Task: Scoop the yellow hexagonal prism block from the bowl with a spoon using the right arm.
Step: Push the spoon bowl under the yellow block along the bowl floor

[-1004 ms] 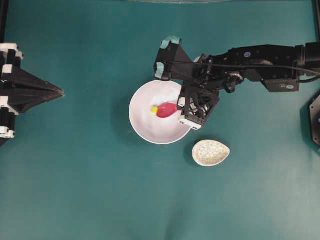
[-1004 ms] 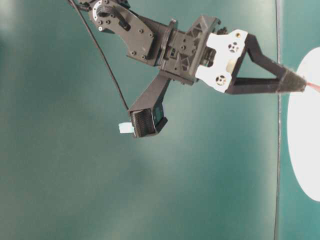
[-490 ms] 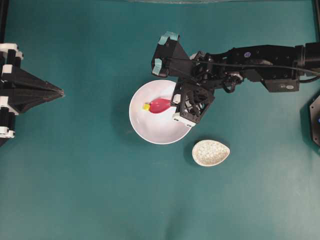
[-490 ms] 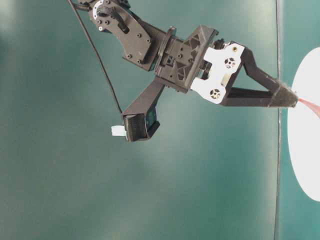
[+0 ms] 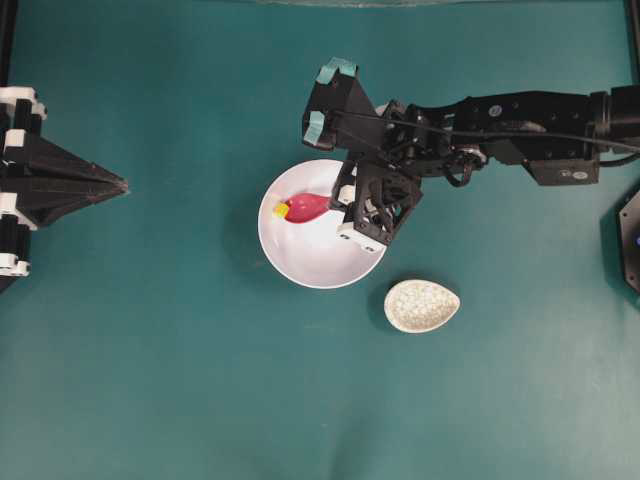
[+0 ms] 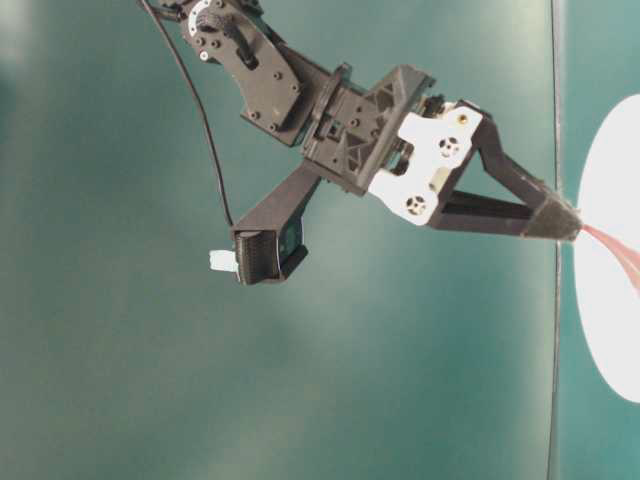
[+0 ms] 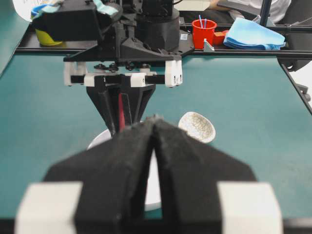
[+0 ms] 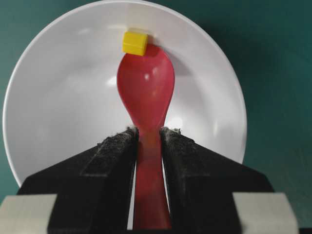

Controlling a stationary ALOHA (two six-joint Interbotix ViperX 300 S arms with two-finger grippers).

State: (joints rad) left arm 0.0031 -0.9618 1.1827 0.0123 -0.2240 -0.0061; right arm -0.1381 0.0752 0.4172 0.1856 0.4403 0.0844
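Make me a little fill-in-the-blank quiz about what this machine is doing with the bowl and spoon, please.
1. The right gripper is clamped on the handle of a pink-red ____.
2. The yellow block sits at the spoon's ____, not in its scoop.
3. Spoon and block are both inside the white ____.
4. The small speckled dish lies ____ the bowl, on the table.

Missing words: spoon; tip; bowl; outside
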